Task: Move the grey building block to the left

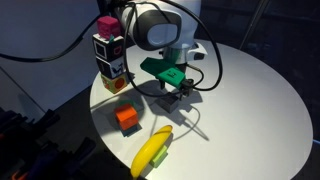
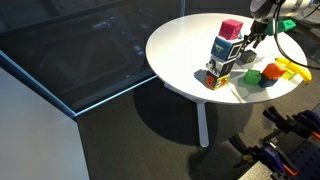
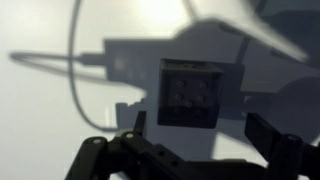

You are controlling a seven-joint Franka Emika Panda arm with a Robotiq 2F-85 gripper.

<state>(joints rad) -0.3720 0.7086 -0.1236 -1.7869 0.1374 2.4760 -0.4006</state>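
Note:
The grey building block (image 3: 190,93) is a small dark cube with studs on top, seen in the wrist view on the white table. My gripper (image 3: 200,132) is open and hovers over it, one finger on each side of the picture, not touching the block. In both exterior views the gripper (image 1: 181,90) (image 2: 262,36) hangs low over the table beside a green object (image 1: 163,70). The block itself can be seen there under the fingers.
A tower of black-and-white patterned cubes (image 1: 110,52) (image 2: 224,55) with a pink cube on top stands near the table's edge. An orange cube (image 1: 126,119) (image 2: 254,75) and a banana (image 1: 152,153) (image 2: 287,68) lie nearby. The round white table (image 1: 250,110) (image 2: 180,40) has a drop all around.

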